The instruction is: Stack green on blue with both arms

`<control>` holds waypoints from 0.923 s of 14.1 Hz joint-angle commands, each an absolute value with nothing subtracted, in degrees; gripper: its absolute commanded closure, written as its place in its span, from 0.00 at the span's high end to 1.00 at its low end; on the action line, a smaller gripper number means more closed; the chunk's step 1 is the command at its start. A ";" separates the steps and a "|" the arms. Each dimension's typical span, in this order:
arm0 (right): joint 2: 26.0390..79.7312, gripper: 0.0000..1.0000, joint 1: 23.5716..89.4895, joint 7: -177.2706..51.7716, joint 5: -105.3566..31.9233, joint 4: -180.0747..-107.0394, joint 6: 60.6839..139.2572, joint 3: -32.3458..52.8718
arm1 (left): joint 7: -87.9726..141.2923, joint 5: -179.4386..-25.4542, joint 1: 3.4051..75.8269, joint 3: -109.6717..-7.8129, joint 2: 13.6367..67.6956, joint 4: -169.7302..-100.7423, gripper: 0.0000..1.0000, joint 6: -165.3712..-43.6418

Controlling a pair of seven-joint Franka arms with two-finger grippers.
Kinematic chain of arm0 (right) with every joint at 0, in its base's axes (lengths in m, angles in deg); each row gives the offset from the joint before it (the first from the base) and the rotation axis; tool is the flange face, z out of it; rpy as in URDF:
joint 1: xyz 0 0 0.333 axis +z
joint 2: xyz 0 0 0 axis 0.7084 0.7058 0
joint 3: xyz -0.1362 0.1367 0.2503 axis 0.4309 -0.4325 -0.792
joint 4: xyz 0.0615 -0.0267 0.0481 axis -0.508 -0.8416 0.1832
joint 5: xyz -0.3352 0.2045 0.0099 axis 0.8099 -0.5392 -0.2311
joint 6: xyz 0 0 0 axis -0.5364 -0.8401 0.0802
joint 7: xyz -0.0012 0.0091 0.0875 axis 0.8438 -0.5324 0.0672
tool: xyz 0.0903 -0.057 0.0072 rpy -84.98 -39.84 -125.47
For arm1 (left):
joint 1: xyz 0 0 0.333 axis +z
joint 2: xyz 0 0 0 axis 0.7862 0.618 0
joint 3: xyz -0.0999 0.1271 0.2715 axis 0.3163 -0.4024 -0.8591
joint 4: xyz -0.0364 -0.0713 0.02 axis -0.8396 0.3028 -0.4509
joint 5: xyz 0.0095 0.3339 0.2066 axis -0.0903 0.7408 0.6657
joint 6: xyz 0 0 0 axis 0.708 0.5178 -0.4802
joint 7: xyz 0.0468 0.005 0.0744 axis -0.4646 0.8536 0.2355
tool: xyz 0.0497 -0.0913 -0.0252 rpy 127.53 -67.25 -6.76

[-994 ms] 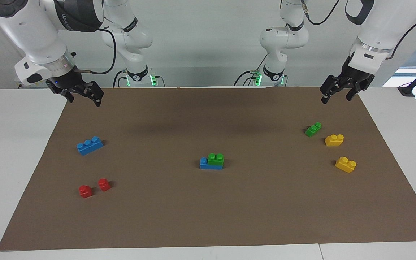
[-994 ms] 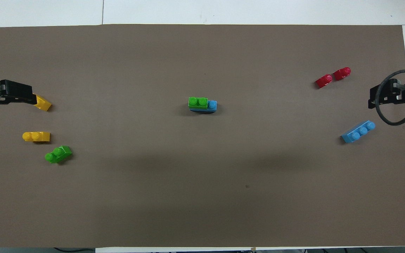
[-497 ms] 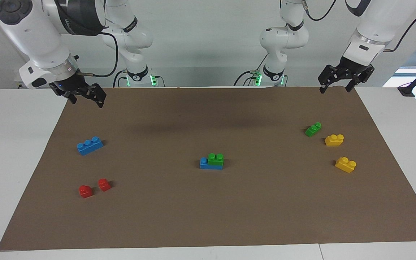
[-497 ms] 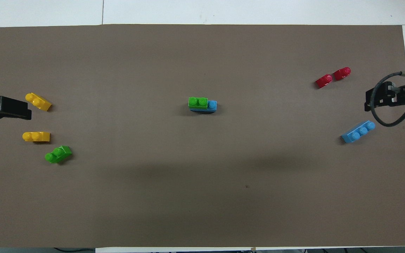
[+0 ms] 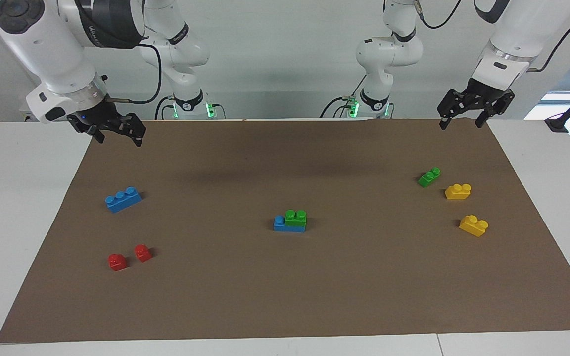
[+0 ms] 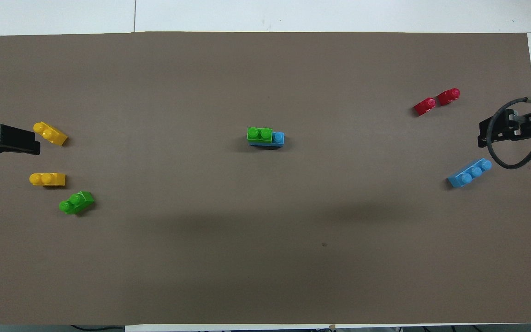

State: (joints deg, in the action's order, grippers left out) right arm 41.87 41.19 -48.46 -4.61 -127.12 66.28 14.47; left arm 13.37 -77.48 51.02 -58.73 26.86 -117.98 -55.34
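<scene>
In the middle of the brown mat (image 5: 285, 296) a green brick (image 5: 295, 218) (image 6: 259, 133) sits on a blue brick (image 5: 279, 225) (image 6: 279, 137), leaving one blue stud bare. A second green brick (image 5: 429, 176) (image 6: 76, 202) lies loose toward the left arm's end. A second blue brick (image 5: 123, 199) (image 6: 469, 172) lies loose toward the right arm's end. My left gripper (image 5: 460, 123) (image 6: 35, 139) hangs open and empty over the mat's left end. My right gripper (image 5: 119, 140) (image 6: 484, 134) hangs open and empty over the mat's right end.
Two yellow bricks (image 5: 458, 191) (image 5: 473, 225) lie beside the loose green one, farther from the robots. Two small red bricks (image 5: 117, 262) (image 5: 143, 252) lie farther out than the loose blue brick. White table (image 5: 18, 222) surrounds the mat.
The left gripper has drawn back slightly toward its base, uncovering a yellow brick in the overhead view. The right gripper has barely moved. No brick has moved.
</scene>
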 commanded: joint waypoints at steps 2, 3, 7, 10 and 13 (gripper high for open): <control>40.62 1.00 40.36 -49.92 -4.19 -128.84 67.54 14.21 | 12.80 -77.31 52.01 -57.46 25.86 -119.29 1.00 -56.21; 40.62 1.00 40.36 -49.66 -4.02 -128.84 68.15 14.21 | 12.80 -77.31 52.01 -57.46 25.86 -119.29 1.00 -56.21; 40.80 1.00 39.66 -50.00 -3.76 -128.58 73.07 14.21 | 12.80 -77.31 52.18 -57.46 25.77 -119.38 1.00 -55.33; 40.71 1.00 39.74 -49.83 -3.67 -128.75 73.16 14.21 | 12.80 -77.31 52.27 -57.46 25.51 -119.20 1.00 -54.98; 40.62 1.00 39.75 -49.83 -3.67 -128.84 73.08 14.21 | 12.71 -77.31 52.53 -57.46 25.51 -119.03 1.00 -55.33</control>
